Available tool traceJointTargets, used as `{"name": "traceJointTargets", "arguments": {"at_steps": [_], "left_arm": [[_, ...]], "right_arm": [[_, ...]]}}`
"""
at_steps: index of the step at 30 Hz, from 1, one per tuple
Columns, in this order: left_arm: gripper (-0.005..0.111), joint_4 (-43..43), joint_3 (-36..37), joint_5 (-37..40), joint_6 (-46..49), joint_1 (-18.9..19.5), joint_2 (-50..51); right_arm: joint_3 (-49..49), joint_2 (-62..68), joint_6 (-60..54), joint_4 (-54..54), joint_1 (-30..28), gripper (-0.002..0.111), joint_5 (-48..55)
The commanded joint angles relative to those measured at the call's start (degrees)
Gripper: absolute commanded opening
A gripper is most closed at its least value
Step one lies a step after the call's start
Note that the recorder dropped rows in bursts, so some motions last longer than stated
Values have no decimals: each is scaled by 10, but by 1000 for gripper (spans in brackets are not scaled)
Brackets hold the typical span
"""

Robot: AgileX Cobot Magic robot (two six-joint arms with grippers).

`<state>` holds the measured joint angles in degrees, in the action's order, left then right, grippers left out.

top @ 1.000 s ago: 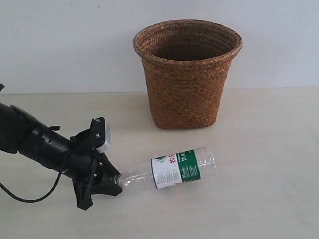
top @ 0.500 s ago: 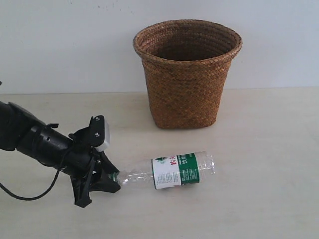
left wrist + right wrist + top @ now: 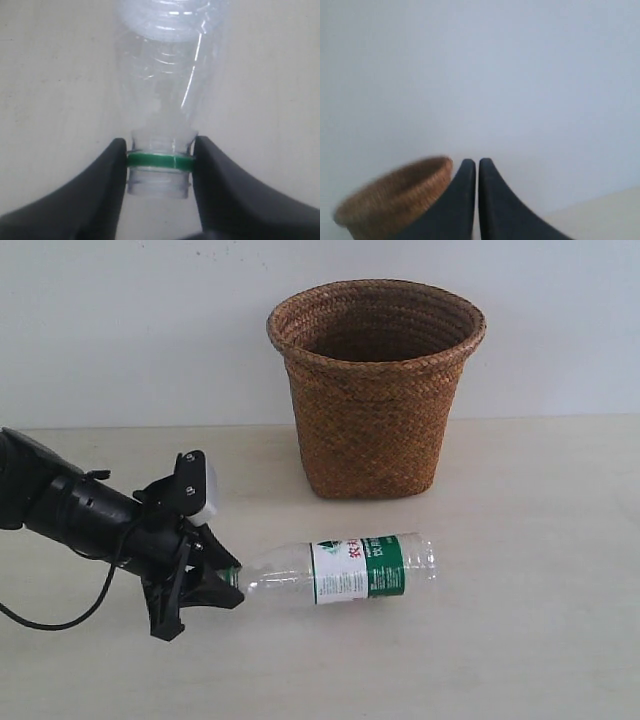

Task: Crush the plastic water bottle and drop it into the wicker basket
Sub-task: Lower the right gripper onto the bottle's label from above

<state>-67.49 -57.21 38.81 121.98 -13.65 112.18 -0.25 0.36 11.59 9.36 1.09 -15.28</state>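
Clear bottle (image 3: 345,570) with a green-and-white label lies on its side, uncrushed, neck pointing to 9 o'clock. Brown wicker basket (image 3: 370,430) stands upright at its 12 o'clock, apart.

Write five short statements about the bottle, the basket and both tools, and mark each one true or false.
1. The left tool clamps the plastic water bottle at its neck. True.
2. The bottle sits inside the wicker basket. False: it lies on its side on the table, in front of the basket.
3. The basket stands upright. True.
4. The right tool grips the bottle's base. False: it is shut on nothing, and no bottle shows in its wrist view.
5. The bottle is crushed flat. False: its body looks round and uncrushed.
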Motion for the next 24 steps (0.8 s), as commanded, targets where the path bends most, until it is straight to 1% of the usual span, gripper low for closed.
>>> {"name": "traceJointTargets", "arguments": {"at_steps": [1,2,5,7,8,10,13,16,20,24], "left_arm": [[4,25,-2,21,3,-3,2],[4,25,-2,21,3,-3,2],[4,29,-2,21,3,-3,2],[4,37,-2,19,3,-3,2],[4,45,-2,12,3,-3,2],[4,59,-2,10,3,-3,2],[4,60,-2,13,3,-3,2],[4,58,-2,12,3,-3,2],[4,58,-2,12,3,-3,2],[4,58,-2,12,3,-3,2]], "right_arm": [[2,-4,226,-6,1,0,-81],[2,-4,227,-29,1,0,-95],[-13,11,234,-183,1,0,-116],[-35,41,276,-273,1,0,-125],[-45,61,292,-297,1,0,-126],[-65,104,294,-320,1,0,-126],[-89,193,296,-320,1,0,-140],[-113,287,306,-320,1,0,-189],[-158,415,310,-318,1,0,-286],[-232,545,337,-334,1,0,-279]]}}
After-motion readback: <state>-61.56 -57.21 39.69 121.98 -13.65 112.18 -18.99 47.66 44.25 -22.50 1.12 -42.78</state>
